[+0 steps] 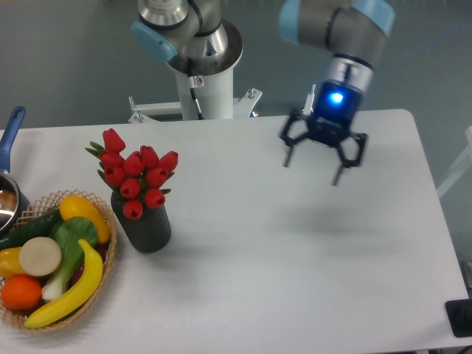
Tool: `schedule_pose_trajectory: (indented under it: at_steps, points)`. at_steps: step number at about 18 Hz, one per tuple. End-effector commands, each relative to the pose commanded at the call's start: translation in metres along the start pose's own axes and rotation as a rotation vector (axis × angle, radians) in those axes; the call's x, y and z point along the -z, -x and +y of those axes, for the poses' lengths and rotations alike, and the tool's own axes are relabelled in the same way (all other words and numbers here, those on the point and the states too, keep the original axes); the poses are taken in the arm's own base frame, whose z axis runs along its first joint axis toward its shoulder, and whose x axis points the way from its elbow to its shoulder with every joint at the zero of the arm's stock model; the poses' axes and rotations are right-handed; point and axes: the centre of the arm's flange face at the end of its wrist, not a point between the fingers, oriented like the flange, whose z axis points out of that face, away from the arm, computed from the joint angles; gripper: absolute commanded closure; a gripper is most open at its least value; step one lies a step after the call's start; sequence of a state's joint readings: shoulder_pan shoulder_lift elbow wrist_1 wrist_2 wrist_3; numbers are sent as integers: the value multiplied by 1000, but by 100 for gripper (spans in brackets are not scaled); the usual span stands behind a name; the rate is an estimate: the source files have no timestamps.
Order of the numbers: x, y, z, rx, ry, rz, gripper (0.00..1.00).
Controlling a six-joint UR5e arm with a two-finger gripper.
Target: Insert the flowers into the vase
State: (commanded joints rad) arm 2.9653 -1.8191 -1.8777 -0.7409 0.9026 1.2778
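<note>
Camera view: the flowers [136,178] stand in the vase [145,225] at the tabletop's [295,258] left, beside a basket [51,258]. Well right, the claw [322,156] hangs spread wide, apparently empty.

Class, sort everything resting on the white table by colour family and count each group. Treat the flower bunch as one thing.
Red: 1, the bunch of red tulip flowers
Grey: 1, the dark ribbed vase
Tan: 1, the woven wicker basket
Yellow: 3, banana, pepper, small piece
Green: 2, leafy vegetable, cucumber
Orange: 1
Cream: 1, round disc
Blue-handled pot: 1
Purple: 1, dark vegetable
Total: 12
</note>
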Motion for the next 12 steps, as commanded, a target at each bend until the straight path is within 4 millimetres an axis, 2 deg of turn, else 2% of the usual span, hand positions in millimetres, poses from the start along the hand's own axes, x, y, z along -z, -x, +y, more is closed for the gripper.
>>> schedule_pose_trajectory:
  at_steps: [4, 7, 10, 12]
  points:
    - [-21, -1, -14, -79, 262, -53, 0]
    - [-25, -4, -16, -79, 355, -78, 0]
    - [-39, -20, -32, -141, 441, -83, 0]
    - [-46, -25, -33, -154, 482, -84, 0]
